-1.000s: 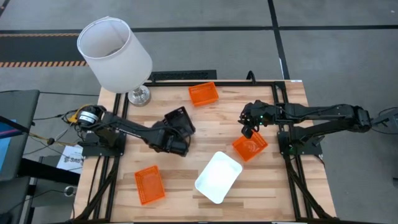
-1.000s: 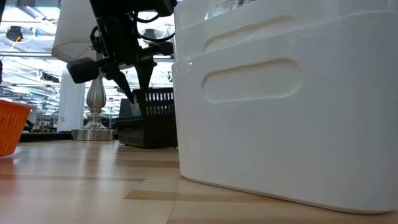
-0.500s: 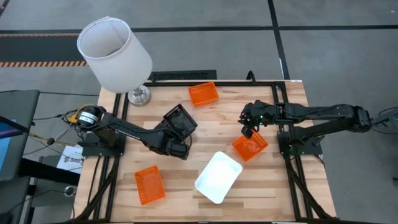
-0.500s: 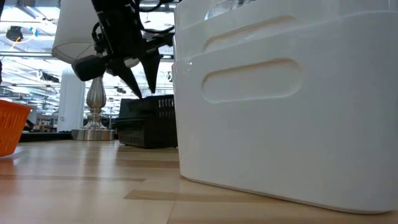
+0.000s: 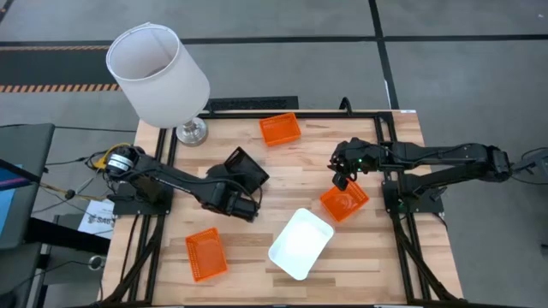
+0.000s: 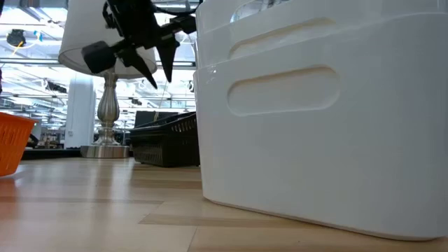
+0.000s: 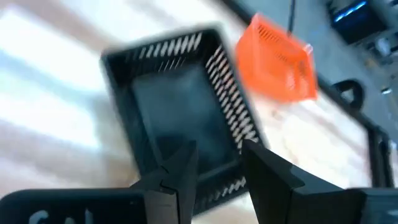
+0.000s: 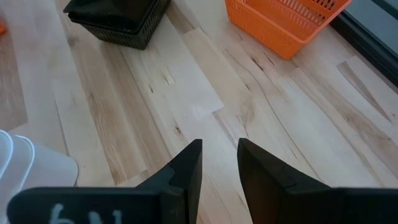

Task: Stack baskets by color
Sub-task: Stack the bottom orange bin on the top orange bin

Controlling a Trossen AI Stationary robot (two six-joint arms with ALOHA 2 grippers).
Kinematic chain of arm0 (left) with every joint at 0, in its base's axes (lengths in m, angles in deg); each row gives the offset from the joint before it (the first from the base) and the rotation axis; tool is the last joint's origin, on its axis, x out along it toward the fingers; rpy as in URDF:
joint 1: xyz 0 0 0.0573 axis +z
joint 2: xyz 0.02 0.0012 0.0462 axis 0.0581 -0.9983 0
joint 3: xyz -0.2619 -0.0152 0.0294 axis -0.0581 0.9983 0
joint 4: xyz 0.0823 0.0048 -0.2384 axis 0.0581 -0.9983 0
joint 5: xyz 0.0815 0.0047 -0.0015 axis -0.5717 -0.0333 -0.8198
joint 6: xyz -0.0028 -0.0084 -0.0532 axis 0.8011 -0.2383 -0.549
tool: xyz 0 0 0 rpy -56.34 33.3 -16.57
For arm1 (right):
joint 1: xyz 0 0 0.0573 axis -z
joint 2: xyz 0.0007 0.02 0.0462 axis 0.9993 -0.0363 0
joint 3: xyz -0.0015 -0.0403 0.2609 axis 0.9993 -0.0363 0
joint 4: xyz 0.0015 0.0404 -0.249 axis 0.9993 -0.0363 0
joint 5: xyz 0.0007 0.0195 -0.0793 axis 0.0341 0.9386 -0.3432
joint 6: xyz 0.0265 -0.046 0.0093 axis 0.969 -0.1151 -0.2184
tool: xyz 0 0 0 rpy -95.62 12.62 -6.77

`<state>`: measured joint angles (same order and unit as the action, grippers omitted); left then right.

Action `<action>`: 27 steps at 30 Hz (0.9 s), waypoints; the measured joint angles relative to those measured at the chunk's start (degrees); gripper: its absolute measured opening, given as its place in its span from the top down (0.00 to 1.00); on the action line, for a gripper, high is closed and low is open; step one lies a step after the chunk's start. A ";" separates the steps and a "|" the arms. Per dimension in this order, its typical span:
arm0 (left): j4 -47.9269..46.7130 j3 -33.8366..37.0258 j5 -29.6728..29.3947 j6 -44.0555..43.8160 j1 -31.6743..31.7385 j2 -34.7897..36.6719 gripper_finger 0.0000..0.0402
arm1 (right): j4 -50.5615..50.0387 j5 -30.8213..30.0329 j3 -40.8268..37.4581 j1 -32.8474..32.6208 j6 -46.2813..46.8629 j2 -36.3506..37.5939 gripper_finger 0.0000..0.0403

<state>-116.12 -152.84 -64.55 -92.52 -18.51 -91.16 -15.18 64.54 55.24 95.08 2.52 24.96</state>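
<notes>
Black baskets (image 5: 242, 168) sit nested on the table's middle left; in the low view the upper black basket (image 6: 166, 122) lies slightly tilted in the lower one. My left gripper (image 6: 159, 70) hovers open above them, its fingers (image 7: 180, 165) clear of the near rim. One orange basket (image 5: 281, 129) rests at the far edge, another (image 5: 205, 254) at the near left, and a third (image 5: 344, 201) at the right. A white basket (image 5: 300, 242) lies near the front. My right gripper (image 8: 219, 144) is open over bare wood beside the right orange basket.
A lamp with a large white shade (image 5: 157, 74) stands on its metal base (image 5: 191, 131) at the far left corner. The white basket (image 6: 315, 119) fills most of the low view. Bare wood lies between the black baskets and the right orange basket.
My left gripper has let go of the upper black basket's wall, risen clear of it and tipped. That basket, propped up higher a second ago, has sunk into the one beneath and turned a little.
</notes>
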 joint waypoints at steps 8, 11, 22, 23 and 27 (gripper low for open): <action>3.62 -0.13 -5.15 15.35 5.79 0.11 0.72 | 0.46 0.00 0.00 -0.02 0.00 0.00 0.69; 8.32 -0.13 -5.17 25.72 8.10 0.11 0.72 | 0.52 0.00 0.00 -0.02 0.01 0.00 0.69; 18.03 -0.10 12.84 74.53 17.73 1.93 0.72 | 2.05 0.00 0.00 -0.02 0.04 0.00 0.69; 17.32 -0.10 16.73 77.53 18.45 2.00 0.72 | 2.01 0.00 0.00 -0.01 0.05 0.00 0.69; 9.56 -0.08 30.20 84.17 17.54 2.53 0.72 | 1.15 0.02 0.00 -0.01 1.48 0.00 0.69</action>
<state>-106.56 -152.92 -34.36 -8.35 -0.97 -88.63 -14.03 64.56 55.24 95.07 4.00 24.96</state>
